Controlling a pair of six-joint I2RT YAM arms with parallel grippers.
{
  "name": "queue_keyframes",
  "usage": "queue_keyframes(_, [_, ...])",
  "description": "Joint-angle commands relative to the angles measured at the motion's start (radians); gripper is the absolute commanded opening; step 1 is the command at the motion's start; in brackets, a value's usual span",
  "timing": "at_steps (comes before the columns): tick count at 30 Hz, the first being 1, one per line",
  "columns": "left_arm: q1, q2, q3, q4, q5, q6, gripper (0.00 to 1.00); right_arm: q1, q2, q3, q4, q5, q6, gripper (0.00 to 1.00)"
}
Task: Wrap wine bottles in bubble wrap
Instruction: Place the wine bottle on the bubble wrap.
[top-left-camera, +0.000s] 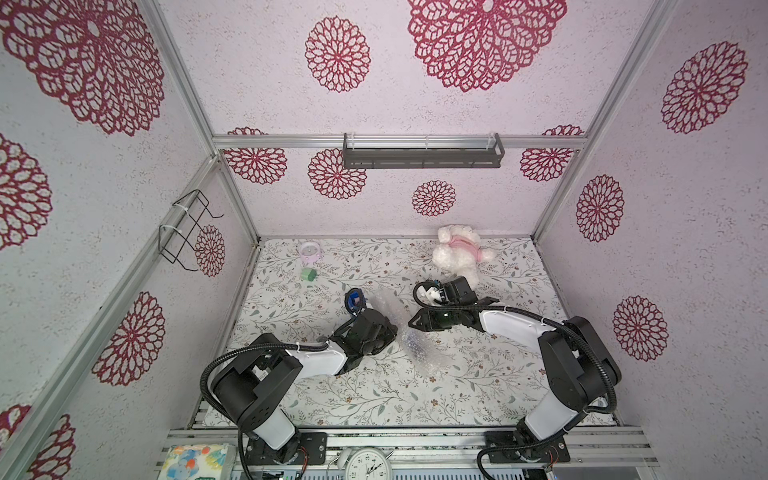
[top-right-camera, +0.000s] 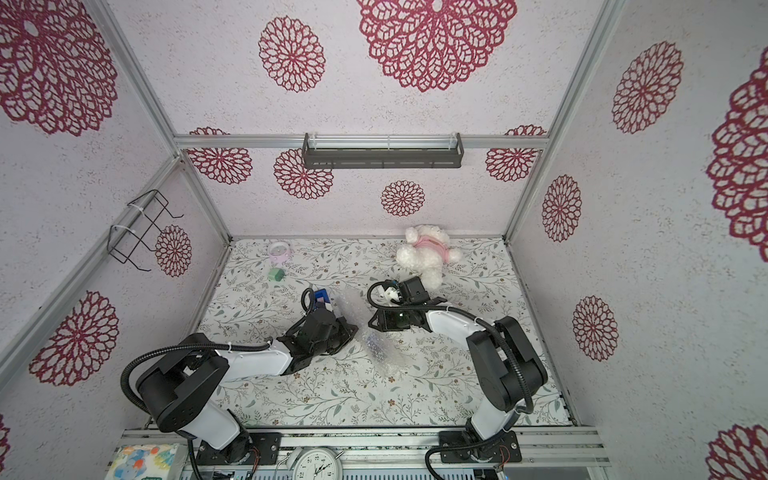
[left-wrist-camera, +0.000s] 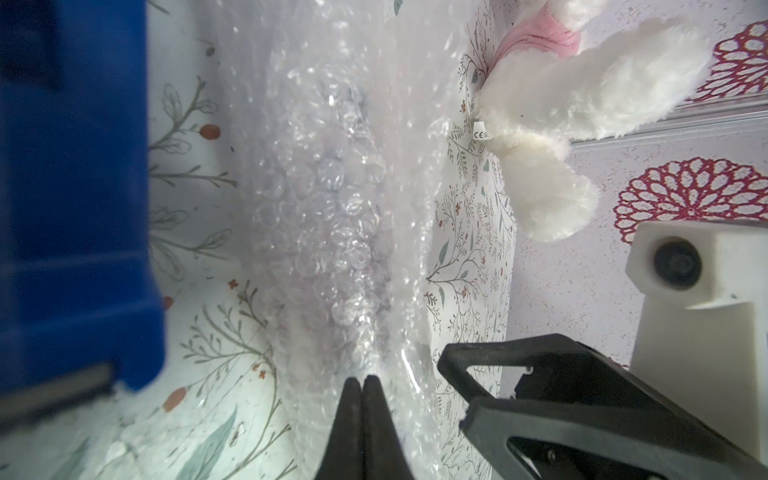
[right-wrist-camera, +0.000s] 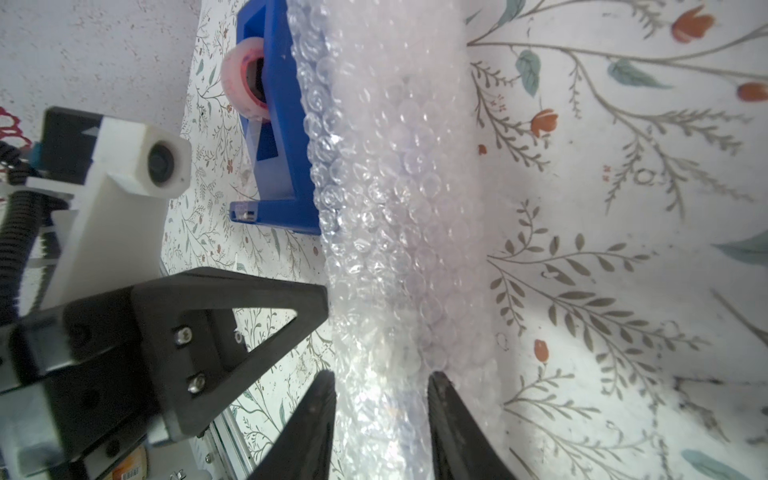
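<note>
The bubble wrap (top-left-camera: 419, 349) (top-right-camera: 380, 353) lies as a crumpled clear roll in the middle of the floral table. The wine bottle shows only as a faint purplish shade (top-right-camera: 373, 345) through the wrap. My left gripper (left-wrist-camera: 363, 379) (top-left-camera: 395, 332) is shut, its tips pressed together against the wrap (left-wrist-camera: 332, 208); I cannot tell whether a fold is pinched. My right gripper (right-wrist-camera: 380, 386) (top-left-camera: 411, 324) stands open, one finger at the edge of the wrapped roll (right-wrist-camera: 386, 187) and the other over it. The two grippers face each other across the roll's middle.
A blue tape dispenser (top-left-camera: 356, 300) (right-wrist-camera: 274, 124) (left-wrist-camera: 75, 187) sits just left of the wrap. A white plush toy (top-left-camera: 457, 253) (left-wrist-camera: 561, 124) lies at the back right. A green block (top-left-camera: 308, 274) and a pink cup (top-left-camera: 309, 251) stand back left.
</note>
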Motion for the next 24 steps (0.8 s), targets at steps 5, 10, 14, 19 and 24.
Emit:
queue_keyframes(5, [0.012, 0.005, -0.001, 0.009, -0.004, -0.005, 0.00, 0.013, -0.041, 0.081, -0.093, 0.063, -0.050, 0.40])
queue_keyframes(10, [0.012, 0.003, -0.008, 0.006, -0.008, -0.014, 0.00, 0.040, 0.027, 0.148, -0.140, 0.077, -0.081, 0.32])
queue_keyframes(14, [0.012, -0.003, -0.008, -0.005, -0.010, -0.014, 0.00, 0.070, 0.077, 0.200, -0.170, 0.105, -0.103, 0.30])
queue_keyframes(19, [0.014, 0.002, -0.017, -0.014, -0.018, -0.032, 0.00, 0.113, 0.127, 0.243, -0.229, 0.177, -0.140, 0.30])
queue_keyframes(24, [0.022, 0.029, -0.008, -0.017, 0.003, -0.040, 0.00, 0.145, 0.130, 0.237, -0.257, 0.263, -0.159, 0.30])
